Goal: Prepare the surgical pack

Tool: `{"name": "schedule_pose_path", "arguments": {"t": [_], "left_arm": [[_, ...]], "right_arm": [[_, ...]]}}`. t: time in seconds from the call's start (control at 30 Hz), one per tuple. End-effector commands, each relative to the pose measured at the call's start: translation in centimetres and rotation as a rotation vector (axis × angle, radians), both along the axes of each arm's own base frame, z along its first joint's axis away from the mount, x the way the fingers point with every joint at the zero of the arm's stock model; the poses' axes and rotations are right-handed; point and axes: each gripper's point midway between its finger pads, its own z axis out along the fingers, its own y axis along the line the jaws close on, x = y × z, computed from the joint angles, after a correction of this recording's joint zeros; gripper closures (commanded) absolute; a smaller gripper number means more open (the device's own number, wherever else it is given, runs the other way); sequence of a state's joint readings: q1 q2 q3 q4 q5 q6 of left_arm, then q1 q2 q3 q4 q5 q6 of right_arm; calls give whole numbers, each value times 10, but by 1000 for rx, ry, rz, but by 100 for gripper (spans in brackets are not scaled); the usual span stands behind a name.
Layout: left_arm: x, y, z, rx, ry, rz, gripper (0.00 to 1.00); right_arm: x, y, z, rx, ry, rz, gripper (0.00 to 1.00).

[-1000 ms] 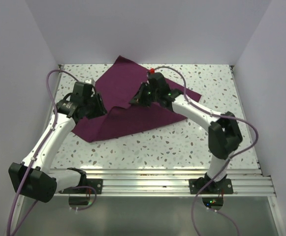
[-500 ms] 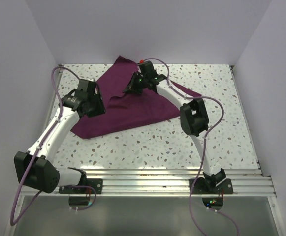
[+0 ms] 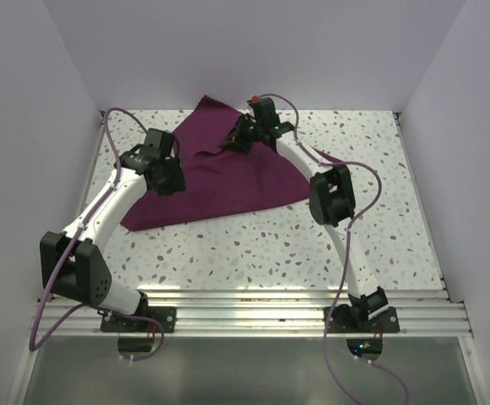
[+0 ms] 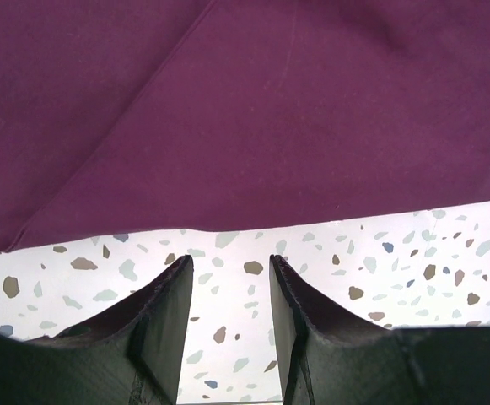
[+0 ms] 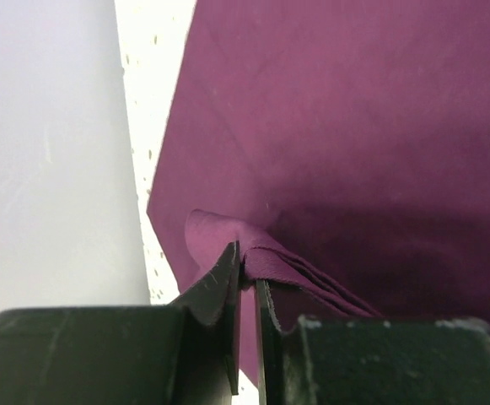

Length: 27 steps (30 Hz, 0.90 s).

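The surgical pack [image 3: 228,181] is a deep purple-maroon fabric sheet spread over the far middle of the speckled table. It fills the top of the left wrist view [image 4: 253,110] and most of the right wrist view [image 5: 354,126]. My right gripper [image 3: 232,140] is shut on a folded corner of the pack [image 5: 266,257] and holds it lifted near the back wall. My left gripper [image 3: 171,184] is open and empty, low over the pack's left part; in its wrist view the gripper [image 4: 230,270] sits above bare table just short of the fabric edge.
White walls close the back and both sides; the back wall [image 5: 51,152] is close to my right gripper. The table's left rim [image 3: 93,181] runs beside the left arm. A metal rail [image 3: 253,304] lies at the near edge.
My right gripper has carried the held fabric corner from mid-sheet toward the back wall, folding the pack over on itself. My left gripper has come down a little and barely moved sideways.
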<state>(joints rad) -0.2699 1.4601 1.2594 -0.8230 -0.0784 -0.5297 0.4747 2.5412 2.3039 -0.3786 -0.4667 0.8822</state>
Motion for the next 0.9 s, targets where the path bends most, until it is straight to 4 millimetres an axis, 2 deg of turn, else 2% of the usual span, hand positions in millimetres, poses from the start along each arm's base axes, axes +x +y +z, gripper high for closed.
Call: {"name": "schedule_pose_path", "arguments": {"t": [0.0, 0.07, 0.23, 0.5, 0.73, 0.8, 0.87], "left_arm": [[19, -3, 16, -3, -68, -17, 55], [21, -4, 14, -1, -62, -17, 55], [24, -6, 9, -9, -48, -13, 55], [25, -8, 8, -18, -51, -7, 55], [20, -4, 6, -6, -41, -3, 55], [20, -4, 6, -6, -44, -4, 55], [21, -5, 4, -9, -39, -8, 55]], "right_arm": [[17, 7, 14, 90, -41, 29, 91], [18, 12, 12, 106, -38, 37, 88], [17, 10, -7, 92, -15, 48, 84], [22, 6, -14, 86, -11, 29, 82], [30, 11, -16, 122, -16, 17, 79], [32, 13, -21, 124, -14, 12, 77], [35, 14, -22, 134, -14, 7, 71]]}}
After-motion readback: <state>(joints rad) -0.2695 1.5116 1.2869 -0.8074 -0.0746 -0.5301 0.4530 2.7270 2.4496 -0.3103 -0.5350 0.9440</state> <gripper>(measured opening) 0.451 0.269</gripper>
